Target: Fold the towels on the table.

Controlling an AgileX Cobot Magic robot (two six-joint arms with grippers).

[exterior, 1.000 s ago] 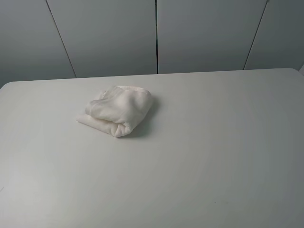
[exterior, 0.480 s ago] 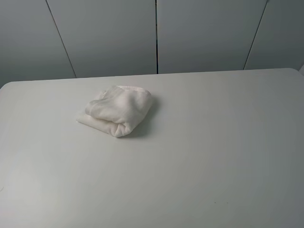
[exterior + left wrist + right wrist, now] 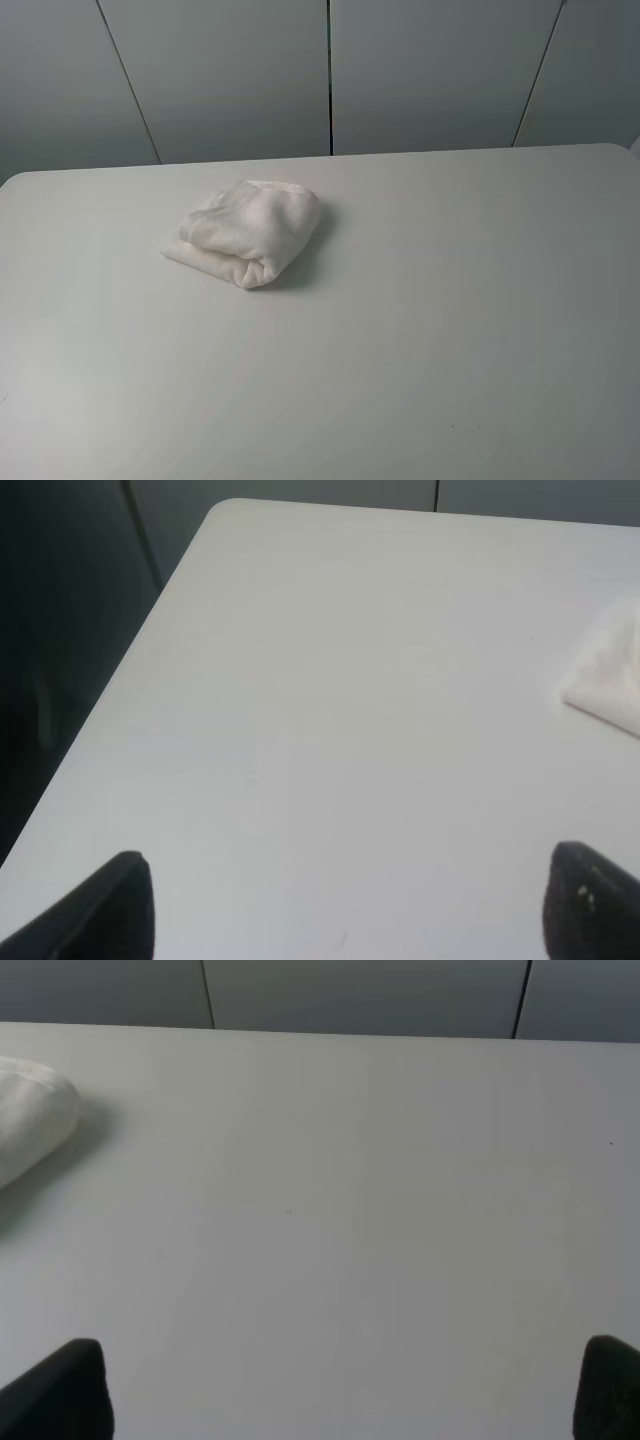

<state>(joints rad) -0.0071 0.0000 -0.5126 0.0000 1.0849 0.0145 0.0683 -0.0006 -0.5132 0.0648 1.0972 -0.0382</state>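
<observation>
Bunched towel [image 3: 246,233] on table [image 3: 420,330], well apart from both wide-spread claws [image 3: 345,905] [image 3: 345,1390].

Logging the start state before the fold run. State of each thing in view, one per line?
towel: bunched in a loose heap, not flat, on the table, nothing holding it
table: bare apart from the towel
left gripper: fingers wide apart, empty, above bare table short of the towel
right gripper: fingers wide apart, empty, above bare table, towel off to one side
</observation>
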